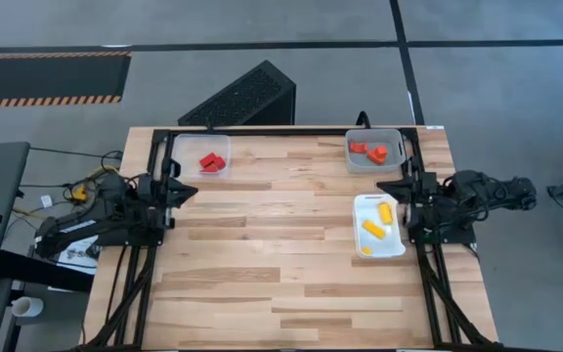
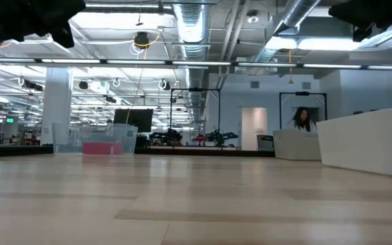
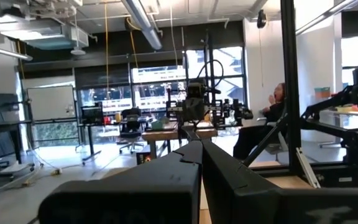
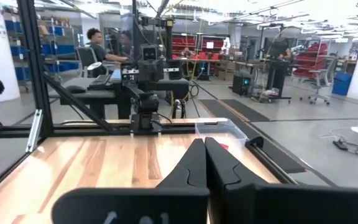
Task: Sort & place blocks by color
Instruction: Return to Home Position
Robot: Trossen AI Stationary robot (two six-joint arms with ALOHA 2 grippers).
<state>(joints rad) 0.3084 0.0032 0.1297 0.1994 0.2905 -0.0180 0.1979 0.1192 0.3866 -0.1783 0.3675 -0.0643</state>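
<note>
The left gripper [image 1: 186,189] and right gripper [image 1: 387,183] are sitting clenched at opposite edges of the table [image 1: 272,244]. Red blocks [image 1: 212,162] are lying in the clear tray [image 1: 189,142], orange blocks [image 1: 369,151] in the grey tray [image 1: 374,134], yellow blocks [image 1: 377,220] in the white tray [image 1: 379,251].

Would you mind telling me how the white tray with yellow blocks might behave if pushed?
The white tray looks shallow and light, so it would probably slide easily on the smooth wooden table. Its loose yellow blocks may shift or roll inside.
</note>
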